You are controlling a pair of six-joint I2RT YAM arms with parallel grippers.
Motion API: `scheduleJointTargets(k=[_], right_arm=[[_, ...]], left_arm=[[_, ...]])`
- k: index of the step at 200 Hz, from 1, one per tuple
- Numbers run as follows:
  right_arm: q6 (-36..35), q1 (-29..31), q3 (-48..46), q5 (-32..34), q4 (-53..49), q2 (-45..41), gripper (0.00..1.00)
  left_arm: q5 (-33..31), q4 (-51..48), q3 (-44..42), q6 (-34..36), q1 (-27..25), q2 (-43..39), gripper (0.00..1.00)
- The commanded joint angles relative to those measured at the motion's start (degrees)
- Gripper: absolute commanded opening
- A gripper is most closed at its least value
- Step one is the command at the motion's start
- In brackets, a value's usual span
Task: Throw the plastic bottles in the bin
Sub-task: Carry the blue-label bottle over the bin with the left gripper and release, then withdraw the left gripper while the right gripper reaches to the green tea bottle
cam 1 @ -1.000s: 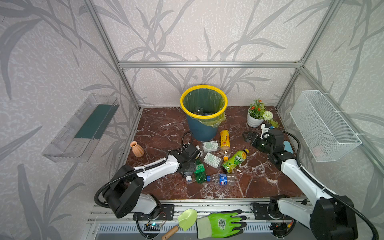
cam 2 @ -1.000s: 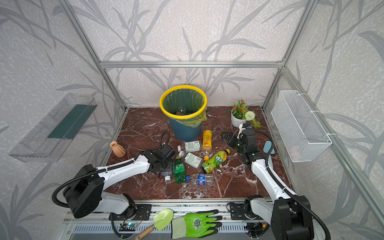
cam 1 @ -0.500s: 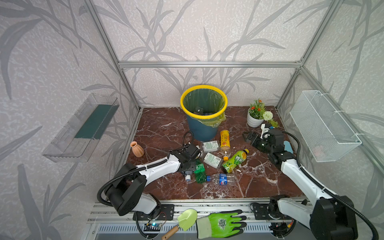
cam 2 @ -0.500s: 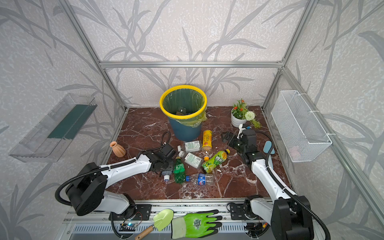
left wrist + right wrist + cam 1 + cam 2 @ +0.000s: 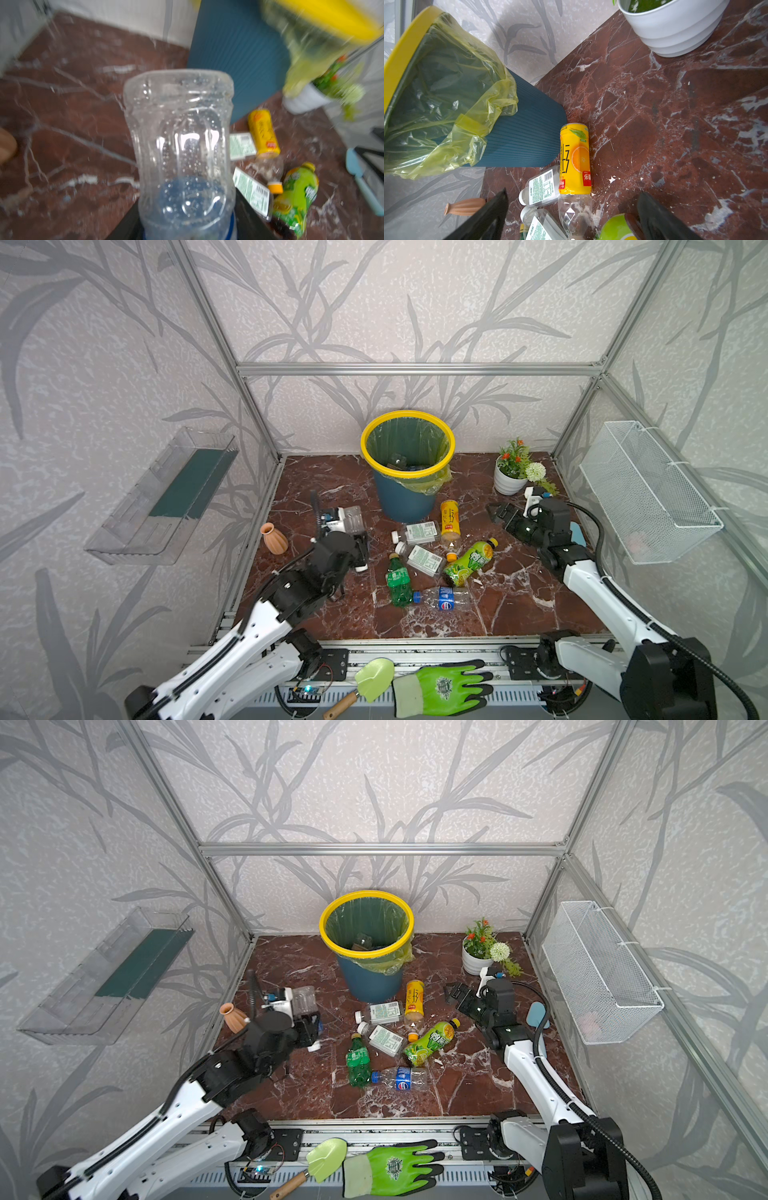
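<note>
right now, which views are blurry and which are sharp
Left wrist view: smeared throughout, the bin and floor streaked, only the clear bottle near the lens fairly crisp. Right wrist view: sharp, print on the yellow bottle legible. Both top views: sharp, evenly lit, soft shadows.

The 2 top views look down from high at the front toward the back wall (image 5: 415, 323), both taking in the whole worktop (image 5: 519, 605) edge to edge. The left wrist camera sits very close behind a clear bottle (image 5: 180, 145), facing the side of the bin (image 5: 239, 62). The right wrist camera looks down at the worktop from nearby, toward the same bin; the 2 wrist views share the yellow bottle (image 5: 264, 133) and white flower pot (image 5: 301, 101)
</note>
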Motion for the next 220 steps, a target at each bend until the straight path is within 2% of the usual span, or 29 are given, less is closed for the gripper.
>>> scheduleJointTargets(k=[1,13,28,60,88,124,144,159,178,189,197,220], right_arm=[[0.7,-0.24,-0.2,0.05,1.91,-1.29,0.97],[0.8,-0.3,-0.21,0.0,2.1,-1.79,0.97],[0.54,-0.29,-0.21,0.33,1.7,-2.64,0.97],[0.01,-0.34,-0.78,0.63,-0.28,-4.54,0.97],[-0.04,-0.35,-2.23,1.48,-1.68,-7.33,0.97],[-1.3,-0.6,-2.89,2.16,-4.49,-10.72,0.97],[-2.8,-0.96,-2.24,2.32,-7.09,-12.41,0.97],[-3.63,-1.27,-1.81,2.94,-8.94,-13.65,0.97],[-3.69,-1.4,-2.52,3.94,-9.37,-14.88,0.97],[-3.23,-1.49,-3.01,4.17,-8.89,-14.84,0.97],[-2.63,-1.49,-3.35,4.03,-8.52,-14.41,0.97],[-0.61,-1.48,-3.9,2.35,-6.31,-12.33,0.97]], left_arm=[[-8.66,13.22,2.98,15.53,0.27,-5.93,0.53],[-6.93,18.84,6.05,24.3,0.27,-5.99,0.53],[-4.22,23.32,10.94,32.07,0.37,-2.83,0.51],[3.13,28.51,20.85,38.55,1.1,10.59,0.5],[10.86,28.53,31.25,38.26,3.68,24.98,0.53],[19.38,20.32,48.27,29.34,9.44,42.81,0.64],[17.31,9.91,59.97,27.75,10.09,49.89,0.75],[14.58,4.02,64.25,26.83,10.01,50.08,0.88],[16.67,13.02,56.0,28.77,9.98,43.06,0.99],[18.19,23.41,48.71,30.35,9.94,38.02,0.99],[18.02,26.72,45.43,30.48,9.89,35.13,0.99],[17.58,24.88,42.58,30.91,9.82,30.69,0.99]])
